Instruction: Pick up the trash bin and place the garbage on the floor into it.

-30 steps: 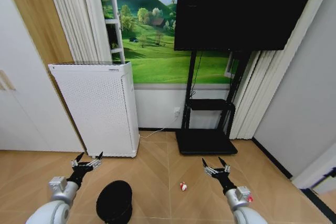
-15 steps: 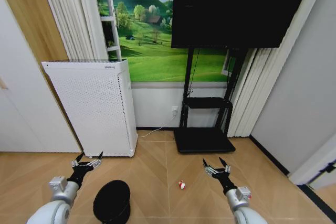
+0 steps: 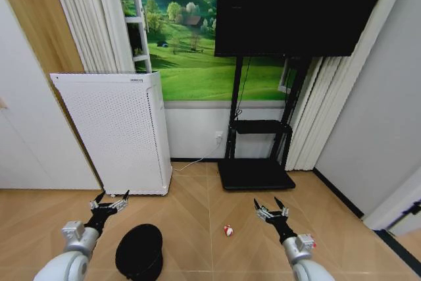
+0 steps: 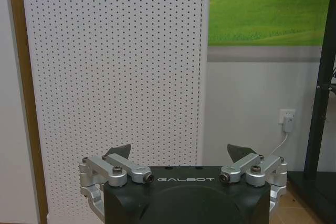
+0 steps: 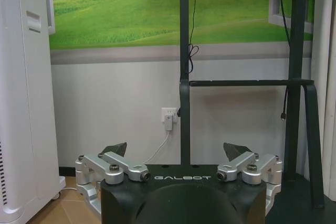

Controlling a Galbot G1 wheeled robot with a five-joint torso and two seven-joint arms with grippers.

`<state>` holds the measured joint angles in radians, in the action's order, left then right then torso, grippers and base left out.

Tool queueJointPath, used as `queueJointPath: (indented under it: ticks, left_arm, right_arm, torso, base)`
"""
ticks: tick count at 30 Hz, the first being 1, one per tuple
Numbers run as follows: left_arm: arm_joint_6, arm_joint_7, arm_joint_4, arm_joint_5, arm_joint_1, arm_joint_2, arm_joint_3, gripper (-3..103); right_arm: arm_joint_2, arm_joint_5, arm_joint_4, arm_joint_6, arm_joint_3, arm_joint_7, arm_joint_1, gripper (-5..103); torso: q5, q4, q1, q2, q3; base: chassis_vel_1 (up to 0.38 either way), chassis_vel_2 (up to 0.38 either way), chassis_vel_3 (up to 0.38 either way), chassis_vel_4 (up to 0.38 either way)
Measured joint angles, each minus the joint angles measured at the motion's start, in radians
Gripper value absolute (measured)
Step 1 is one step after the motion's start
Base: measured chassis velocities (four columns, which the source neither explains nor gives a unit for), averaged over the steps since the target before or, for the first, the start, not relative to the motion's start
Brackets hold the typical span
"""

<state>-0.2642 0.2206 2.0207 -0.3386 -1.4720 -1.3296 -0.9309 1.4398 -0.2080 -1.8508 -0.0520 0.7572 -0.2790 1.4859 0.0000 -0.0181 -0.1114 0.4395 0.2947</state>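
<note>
The bin (image 3: 139, 252) stands on the floor (image 3: 197, 208) below and to the right of the left end effector (image 3: 109, 203), which hovers empty with fingers spread wide. The right end effector (image 3: 271, 210), equally wide and empty, hangs near one red-and-white scrap of garbage (image 3: 227, 230). This looks like the approach, with nothing grasped yet. The next move calls for lowering the left end effector onto the bin's rim and closing there.
</note>
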Motion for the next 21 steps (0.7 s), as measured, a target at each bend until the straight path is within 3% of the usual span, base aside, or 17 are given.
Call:
queueJointPath:
  ticks: [8,21]
  left_arm:
    - [0.008,-0.014,0.0,0.035,0.001,0.001,-0.001,100]
    - [0.006,-0.03,0.003,0.014,-0.003,0.0,0.0,100]
  right_arm:
    - [0.0,0.0,0.003,-0.001,0.001,0.0,0.0,100]
    - [-0.001,0.0,0.003,-0.002,0.001,0.0,0.001,100]
  torso:
    - [0.0,0.0,0.012,-0.033,-0.021]
    - [0.0,0.0,0.028,-0.076,-0.048]
  base:
    - [0.0,0.0,0.0,0.0]
    - [0.0,0.0,0.0,0.0]
